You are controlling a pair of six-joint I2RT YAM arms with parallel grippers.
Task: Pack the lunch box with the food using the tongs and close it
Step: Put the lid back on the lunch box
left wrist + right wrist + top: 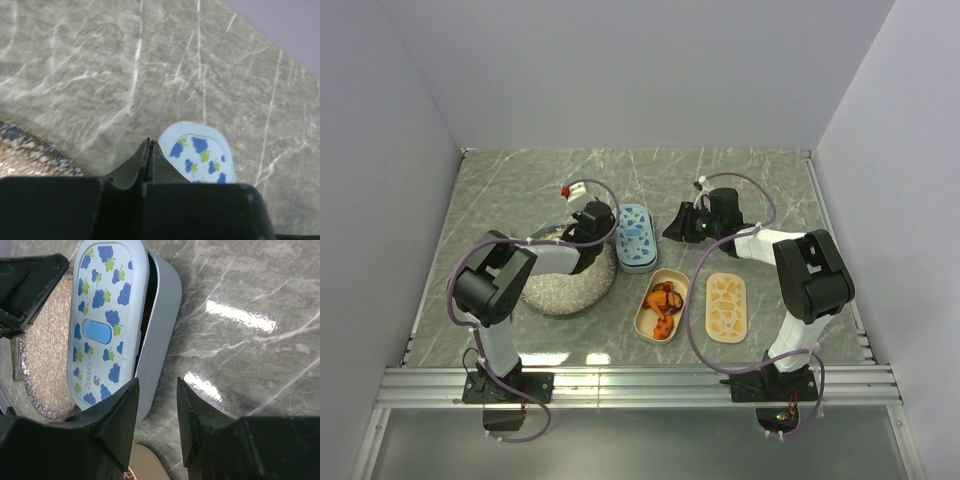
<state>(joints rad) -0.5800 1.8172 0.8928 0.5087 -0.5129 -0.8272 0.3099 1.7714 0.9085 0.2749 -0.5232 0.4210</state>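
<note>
The pale blue lunch box (635, 238) lies between my two grippers, its grape-patterned lid (102, 315) resting askew on it with a dark gap along the right side. An open beige oval tub (647, 318) in front of it holds orange and reddish food (662, 303). My left gripper (588, 216) is shut and empty, its tips (150, 142) just left of the lid (197, 152). My right gripper (157, 385) hangs open and empty just off the box's near right wall (167, 300). No tongs show in any view.
A round silvery speckled plate (565, 285) sits left of the box, under my left arm. A beige lid with an orange pattern (726, 307) lies right of the beige tub. White walls close in the marbled table on three sides.
</note>
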